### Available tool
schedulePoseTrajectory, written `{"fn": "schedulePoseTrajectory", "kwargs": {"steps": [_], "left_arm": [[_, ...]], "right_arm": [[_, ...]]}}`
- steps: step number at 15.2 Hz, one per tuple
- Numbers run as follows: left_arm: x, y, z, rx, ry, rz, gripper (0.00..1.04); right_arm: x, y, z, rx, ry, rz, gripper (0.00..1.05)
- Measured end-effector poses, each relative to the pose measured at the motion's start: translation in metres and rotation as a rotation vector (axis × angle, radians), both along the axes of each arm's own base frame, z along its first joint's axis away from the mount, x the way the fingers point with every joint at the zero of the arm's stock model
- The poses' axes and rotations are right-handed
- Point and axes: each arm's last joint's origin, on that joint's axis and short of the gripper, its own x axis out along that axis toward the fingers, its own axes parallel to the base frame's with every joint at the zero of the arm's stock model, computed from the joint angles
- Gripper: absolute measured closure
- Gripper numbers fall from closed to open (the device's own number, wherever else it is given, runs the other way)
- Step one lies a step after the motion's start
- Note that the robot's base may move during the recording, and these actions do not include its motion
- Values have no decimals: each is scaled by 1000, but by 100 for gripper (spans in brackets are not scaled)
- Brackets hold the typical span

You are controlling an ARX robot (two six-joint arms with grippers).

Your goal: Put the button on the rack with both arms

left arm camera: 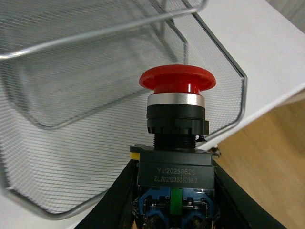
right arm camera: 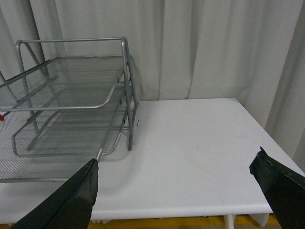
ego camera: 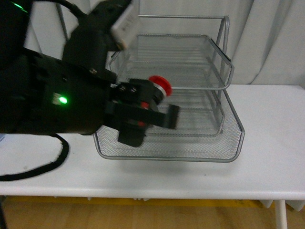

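Here, the left claw (left arm camera: pixel 174 202) grips the button (left arm camera: pixel 177 102) by its body.
Its arm reaches forward, red cap ahead over the rack (ego camera: pixel 232 143) mesh; the right claw (right arm camera: pixel 176 191) gapes wide above the tabletop (right arm camera: pixel 200 129).

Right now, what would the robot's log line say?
left claw: shut on button | button: held at rack, not yet set down | right claw: open, empty, over table

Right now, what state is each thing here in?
rack: upright, lowest tier sticking out furthest.
button: gripped in the air, red cap toward the rack.
left gripper: shut on the button.
right gripper: open, holding nothing.
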Motion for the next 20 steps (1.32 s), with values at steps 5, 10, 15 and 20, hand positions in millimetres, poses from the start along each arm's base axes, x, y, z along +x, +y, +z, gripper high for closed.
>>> {"fn": "schedulePoseTrajectory", "kwargs": {"steps": [5,10,15,20], "left_arm": [[19,-36,-26,56,90,-59,69],[61,-51,-45,121,143,-5,69],[103,-67,-44,161,133,56,69],[120,-64,-48,172,150,102,52]], "right_arm": [[0,0,0,0,0,0,6],[0,0,0,0,0,0,6],[0,0,0,0,0,0,6],[0,0,0,0,0,0,6]]}}
